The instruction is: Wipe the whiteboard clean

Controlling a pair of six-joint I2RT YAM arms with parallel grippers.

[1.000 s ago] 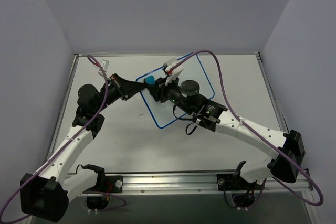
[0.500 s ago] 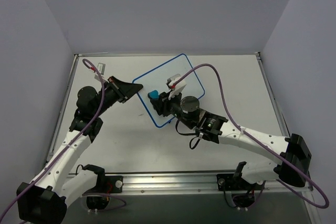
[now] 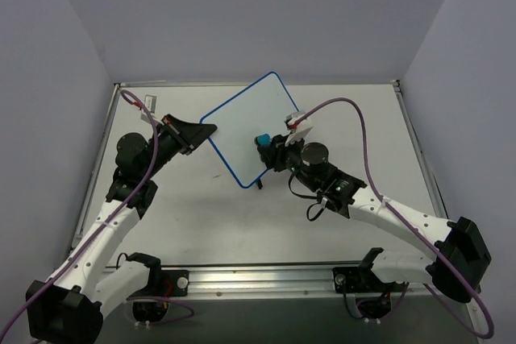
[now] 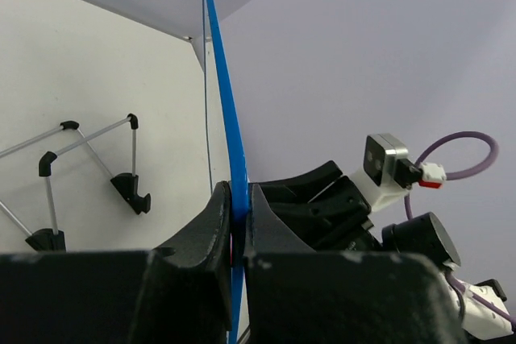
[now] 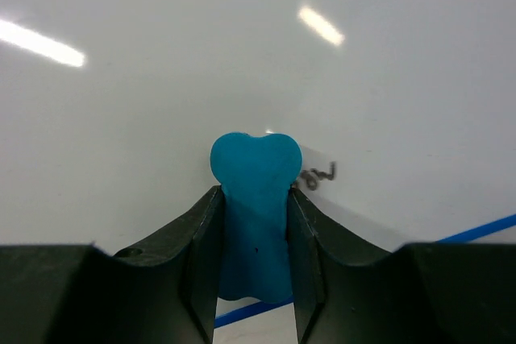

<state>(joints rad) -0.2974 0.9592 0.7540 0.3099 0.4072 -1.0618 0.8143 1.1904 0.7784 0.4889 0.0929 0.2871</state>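
Note:
The whiteboard (image 3: pixel 242 122), white with a thin blue rim, stands tilted up off the table in the top view. My left gripper (image 3: pixel 203 128) is shut on its left corner. In the left wrist view the rim (image 4: pixel 219 94) runs edge-on between the closed jaws of that gripper (image 4: pixel 237 213). My right gripper (image 3: pixel 268 147) is shut on a small blue eraser (image 3: pixel 263 140), which presses on the board's lower right part. In the right wrist view the eraser (image 5: pixel 255 191) touches the white face (image 5: pixel 242 54), with a bit of black handwriting (image 5: pixel 319 176) just to its right.
A black foot (image 3: pixel 260 185) of the board pokes out under its lower edge. The stand's wire legs (image 4: pixel 131 187) show behind the board. Grey walls close in the table on three sides. A metal rail (image 3: pixel 258 278) runs along the near edge.
The board has swung and tipped further up, towards the back of the table, in the left gripper. The right gripper has carried the eraser rightwards across its face.

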